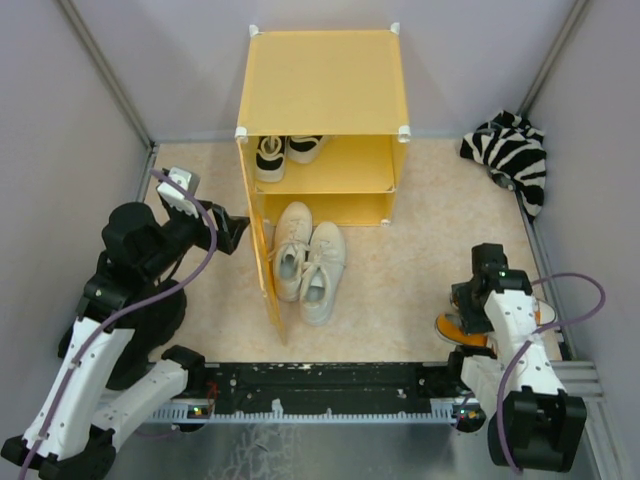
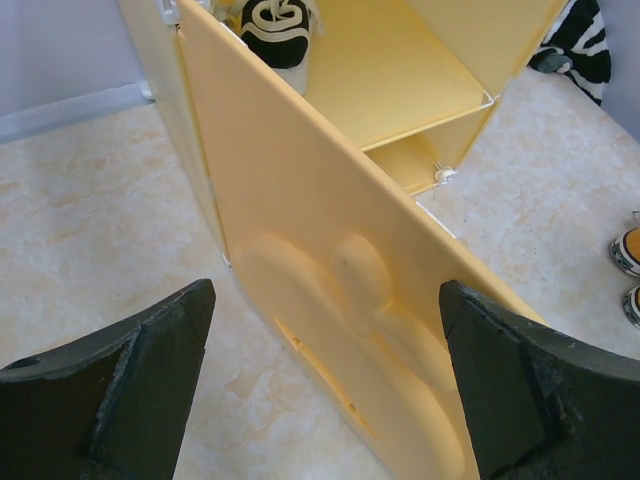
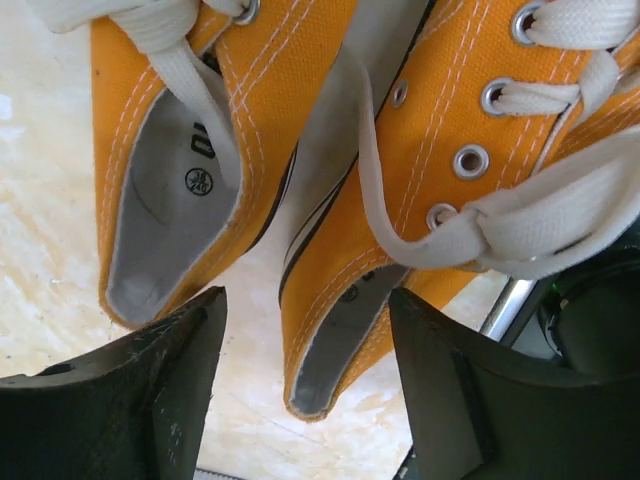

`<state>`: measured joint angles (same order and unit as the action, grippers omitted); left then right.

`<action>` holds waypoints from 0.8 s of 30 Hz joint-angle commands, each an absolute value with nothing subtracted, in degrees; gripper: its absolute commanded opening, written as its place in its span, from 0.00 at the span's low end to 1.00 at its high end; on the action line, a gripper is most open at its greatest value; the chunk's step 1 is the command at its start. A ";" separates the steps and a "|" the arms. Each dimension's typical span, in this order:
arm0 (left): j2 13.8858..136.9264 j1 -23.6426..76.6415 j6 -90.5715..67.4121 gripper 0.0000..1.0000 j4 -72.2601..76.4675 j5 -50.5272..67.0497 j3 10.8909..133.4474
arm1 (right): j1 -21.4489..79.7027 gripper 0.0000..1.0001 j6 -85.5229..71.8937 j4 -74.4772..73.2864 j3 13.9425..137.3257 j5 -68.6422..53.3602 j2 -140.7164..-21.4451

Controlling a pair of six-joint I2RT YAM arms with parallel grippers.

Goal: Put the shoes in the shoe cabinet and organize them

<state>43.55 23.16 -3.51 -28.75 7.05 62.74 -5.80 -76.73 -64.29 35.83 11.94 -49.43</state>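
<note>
Right pincer (image 3: 308, 300) wide, nothing held, over orange sneakers (image 3: 440, 110): heels nearest it, long axes running away, side by side. Nearer than left pincer (image 2: 327, 290) (also wide) at cabinet door (image 2: 330, 230).

top external: fixed, high over the near edge of the table (image 1: 420, 260), looking steeply down and forward; distant, takes in the whole surface, shoe cabinet (image 1: 322, 85) at far centre.
left wrist: raised, close beside the open cabinet door (image 2: 330, 250), facing along it into the shelves; shares with top view the door, black shoes (image 2: 275, 25), striped bundle (image 2: 580, 40).
right wrist: looking down, very near the orange shoes (image 3: 240, 110); top view shows these at lower right.
</note>
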 commanded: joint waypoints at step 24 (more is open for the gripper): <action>43.44 23.73 -2.94 0.99 -27.60 7.31 61.88 | -0.33 0.00 -47.75 -15.37 36.65 -4.75 -64.52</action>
<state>43.20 23.42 -3.11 -28.75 6.83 62.15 -7.20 -57.14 -41.71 30.35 7.51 -58.83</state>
